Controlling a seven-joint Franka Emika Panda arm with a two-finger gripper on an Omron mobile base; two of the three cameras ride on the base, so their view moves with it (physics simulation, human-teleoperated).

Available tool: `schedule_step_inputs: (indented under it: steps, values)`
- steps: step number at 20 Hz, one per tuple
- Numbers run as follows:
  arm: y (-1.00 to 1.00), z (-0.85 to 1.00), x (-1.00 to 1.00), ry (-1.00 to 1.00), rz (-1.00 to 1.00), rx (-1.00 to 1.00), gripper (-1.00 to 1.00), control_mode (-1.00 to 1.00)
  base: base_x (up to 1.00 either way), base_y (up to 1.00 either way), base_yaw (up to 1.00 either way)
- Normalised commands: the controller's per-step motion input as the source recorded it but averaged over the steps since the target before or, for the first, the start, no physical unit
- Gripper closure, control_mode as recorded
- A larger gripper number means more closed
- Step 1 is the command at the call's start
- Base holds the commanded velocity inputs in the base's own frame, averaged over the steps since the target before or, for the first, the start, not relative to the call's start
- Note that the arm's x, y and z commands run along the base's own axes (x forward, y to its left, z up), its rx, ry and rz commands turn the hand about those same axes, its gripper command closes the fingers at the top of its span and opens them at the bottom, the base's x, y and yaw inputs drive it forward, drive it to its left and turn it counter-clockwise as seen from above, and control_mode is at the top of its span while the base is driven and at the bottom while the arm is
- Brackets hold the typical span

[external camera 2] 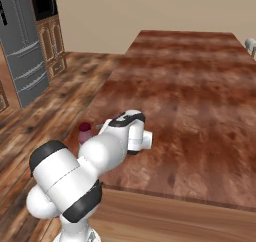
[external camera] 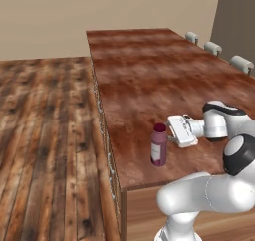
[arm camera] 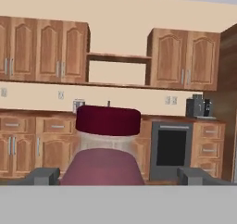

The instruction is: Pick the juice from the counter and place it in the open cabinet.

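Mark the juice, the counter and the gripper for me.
juice (external camera: pixel 159 150): left base view, on the label band.
counter (external camera: pixel 149 70): left base view, bare wood top.
gripper (external camera: pixel 168 134): left base view, between its fingers.

I count one juice bottle on one counter. Three pale chair backs line its far side. Across the room stand one refrigerator, one oven, one coffee machine.

In the right base view the arm covers all of the juice but its cap and neck. In the hand view the bottle's lower body is cut off at the bottom, and it hides the middle of the far cabinets. In the left base view, the end effector fingertips are too small to read, and the surface runs off the right edge.
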Motion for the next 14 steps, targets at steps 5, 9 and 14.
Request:
schedule_step_inputs:
  steps: [5, 9, 14]
  values:
    - [0.13, 0.00, 0.00, 0.03, 0.00, 0.02, -1.00, -1.00, 0.00, 0.00, 0.00]
    - [0.06, 0.00, 0.00, 0.04, 0.00, 0.03, -1.00, -1.00, 0.00, 0.00, 0.00]
    - [0.03, 0.00, -0.01, 0.08, 0.00, 0.05, -1.00, -1.00, 0.00, 0.00, 0.00]
